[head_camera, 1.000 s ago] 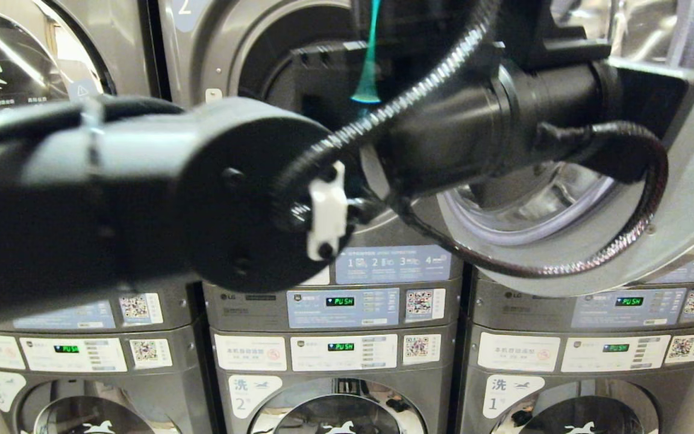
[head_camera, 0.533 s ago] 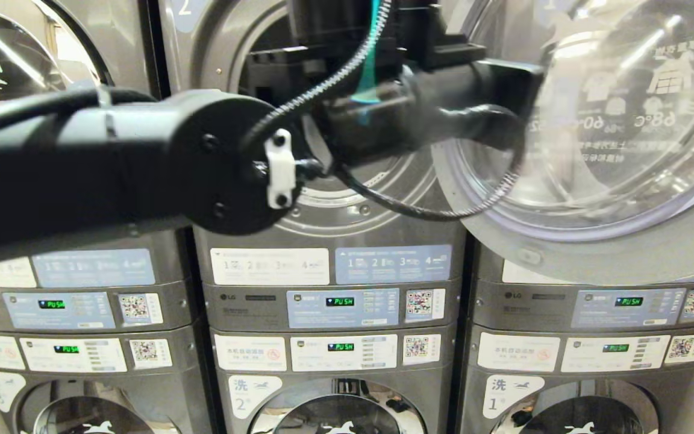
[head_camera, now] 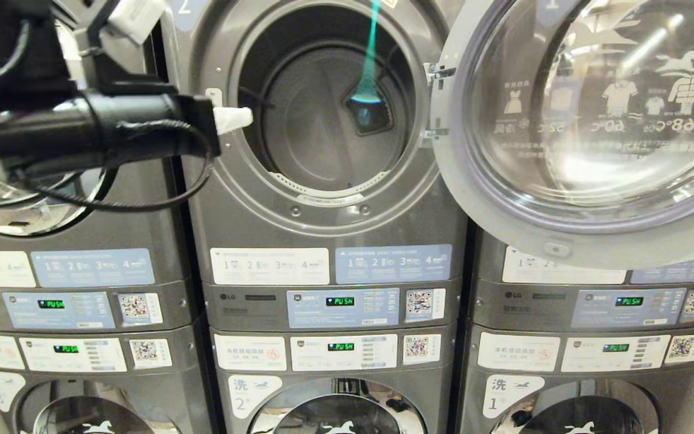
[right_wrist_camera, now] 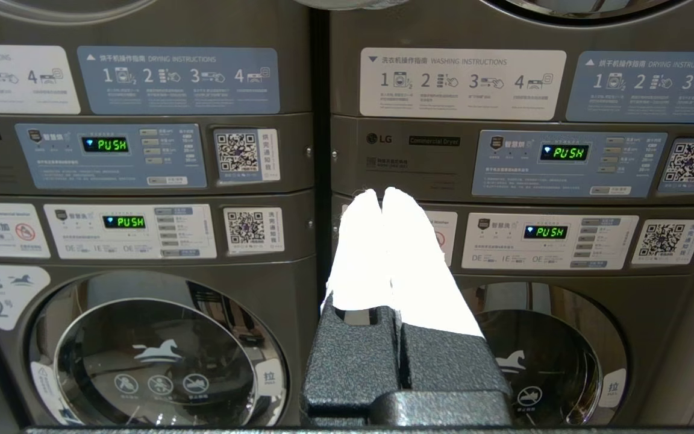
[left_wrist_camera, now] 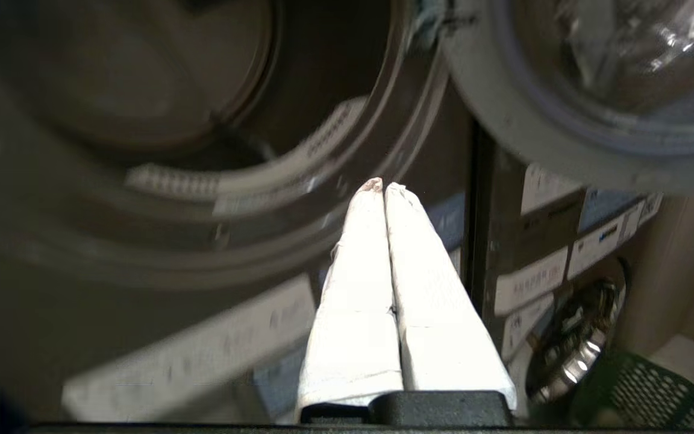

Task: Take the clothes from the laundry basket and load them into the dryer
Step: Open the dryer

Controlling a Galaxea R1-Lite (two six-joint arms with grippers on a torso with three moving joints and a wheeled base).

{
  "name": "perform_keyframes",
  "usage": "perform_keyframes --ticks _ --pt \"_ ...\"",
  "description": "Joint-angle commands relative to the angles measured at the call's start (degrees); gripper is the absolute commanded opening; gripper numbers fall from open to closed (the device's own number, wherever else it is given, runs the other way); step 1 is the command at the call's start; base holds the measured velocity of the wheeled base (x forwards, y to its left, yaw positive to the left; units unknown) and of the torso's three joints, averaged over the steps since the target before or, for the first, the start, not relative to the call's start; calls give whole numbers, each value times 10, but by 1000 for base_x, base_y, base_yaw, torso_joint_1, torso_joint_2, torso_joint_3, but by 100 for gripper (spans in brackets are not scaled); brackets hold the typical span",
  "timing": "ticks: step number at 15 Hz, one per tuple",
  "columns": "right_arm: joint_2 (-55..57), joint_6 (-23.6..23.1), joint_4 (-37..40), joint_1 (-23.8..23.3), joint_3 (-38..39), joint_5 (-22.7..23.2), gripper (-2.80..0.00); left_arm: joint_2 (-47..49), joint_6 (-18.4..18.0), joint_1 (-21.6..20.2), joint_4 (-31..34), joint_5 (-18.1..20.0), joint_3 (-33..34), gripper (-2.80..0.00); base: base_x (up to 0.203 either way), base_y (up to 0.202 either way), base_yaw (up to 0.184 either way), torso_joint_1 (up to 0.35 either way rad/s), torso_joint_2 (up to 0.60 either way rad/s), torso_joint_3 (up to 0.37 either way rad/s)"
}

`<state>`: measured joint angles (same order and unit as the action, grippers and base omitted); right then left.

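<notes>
The head view shows the dryer (head_camera: 329, 120) with its round door (head_camera: 588, 126) swung fully open to the right and the dark drum exposed. The left gripper (head_camera: 244, 117) sits at the left rim of that opening, outside the drum. Only the left wrist view shows its white fingers (left_wrist_camera: 356, 283) pressed together with nothing between them, and a corner of the green laundry basket (left_wrist_camera: 648, 386) low beside the machines. No clothes are visible in any view. The right gripper (right_wrist_camera: 382, 196) appears only in the right wrist view, fingers together and empty, facing the lower control panels (right_wrist_camera: 564, 163).
</notes>
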<state>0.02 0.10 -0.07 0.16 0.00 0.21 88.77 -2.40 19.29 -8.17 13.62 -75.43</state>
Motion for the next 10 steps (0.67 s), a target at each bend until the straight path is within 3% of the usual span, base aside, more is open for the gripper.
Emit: perform_keyframes --ticks 1,6,10 --pt "0 1 0 0 0 1 -280 -119 16 -45 0 3 114 -280 0 0 0 0 0 0" --pt "0 1 0 0 0 0 -280 -334 47 -174 0 8 439 -280 0 0 0 0 0 0" --pt "0 1 0 0 0 0 -280 -507 46 -214 3 -20 633 -280 0 0 0 0 0 0"
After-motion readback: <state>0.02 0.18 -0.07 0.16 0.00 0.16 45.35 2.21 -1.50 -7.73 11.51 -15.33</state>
